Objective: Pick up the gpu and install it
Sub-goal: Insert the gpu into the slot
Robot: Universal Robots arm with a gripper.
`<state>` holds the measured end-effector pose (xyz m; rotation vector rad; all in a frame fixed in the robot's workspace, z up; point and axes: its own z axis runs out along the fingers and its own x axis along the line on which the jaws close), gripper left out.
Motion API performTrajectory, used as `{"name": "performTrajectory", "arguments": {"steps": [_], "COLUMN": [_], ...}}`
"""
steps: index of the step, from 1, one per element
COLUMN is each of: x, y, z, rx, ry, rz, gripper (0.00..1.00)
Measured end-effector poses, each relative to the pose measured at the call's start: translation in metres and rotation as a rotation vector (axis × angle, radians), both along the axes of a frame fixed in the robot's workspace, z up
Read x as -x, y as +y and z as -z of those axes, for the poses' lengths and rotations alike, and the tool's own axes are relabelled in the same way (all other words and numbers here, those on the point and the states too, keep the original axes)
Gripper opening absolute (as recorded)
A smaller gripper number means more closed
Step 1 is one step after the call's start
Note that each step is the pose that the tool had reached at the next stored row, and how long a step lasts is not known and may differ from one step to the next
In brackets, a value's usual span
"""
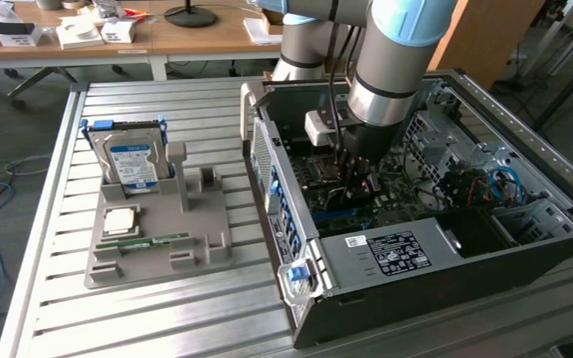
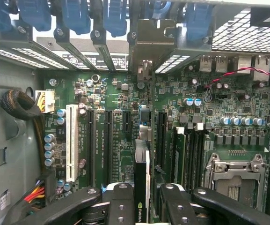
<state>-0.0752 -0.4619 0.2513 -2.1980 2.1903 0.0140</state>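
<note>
The gpu stands edge-on over the green motherboard, between the black expansion slots and the memory slots. Its metal bracket reaches the case's rear slot openings. My gripper is shut on the gpu's upper edge, with one black finger on each side of the card. I cannot tell whether the card sits fully in its slot. In the exterior view my gripper is lowered deep inside the open computer case.
A white slot, capacitors and a CPU socket surround the card. On the exterior view's left, a grey holder carries a blue-labelled hard drive, a CPU chip and a RAM stick. Cables lie inside the case.
</note>
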Motion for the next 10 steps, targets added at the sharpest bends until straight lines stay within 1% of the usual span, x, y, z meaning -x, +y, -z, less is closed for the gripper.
{"name": "performTrajectory", "arguments": {"steps": [10], "x": [0.0001], "y": [-0.0001], "z": [0.001], "rx": [0.0], "ry": [0.0], "rz": [0.002], "gripper": [0.26]}}
